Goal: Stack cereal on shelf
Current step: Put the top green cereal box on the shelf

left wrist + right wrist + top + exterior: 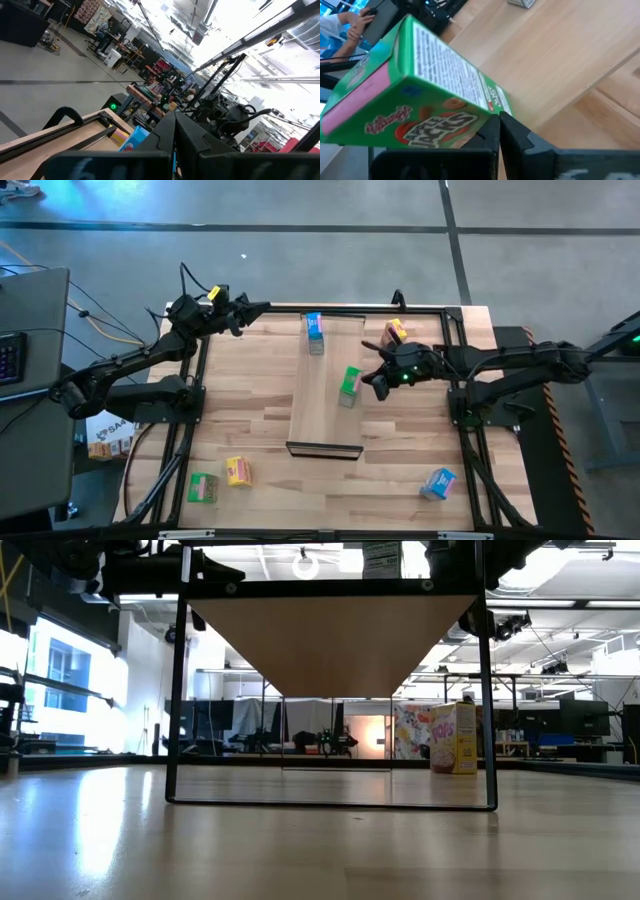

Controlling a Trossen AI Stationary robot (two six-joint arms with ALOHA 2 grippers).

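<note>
Our left gripper [262, 307] waits by the table's far edge, closed on nothing. On the shelf [322, 415], our right gripper [366, 380] is shut beside the green cereal box [349, 383]: light, crushable cardboard, probably best pinched across its narrow sides.

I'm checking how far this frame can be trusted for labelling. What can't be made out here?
- Shelf top: the low view sees only its underside, so boxes on it are mostly hidden.
- Box fronts in the high view: print too small to read.
</note>
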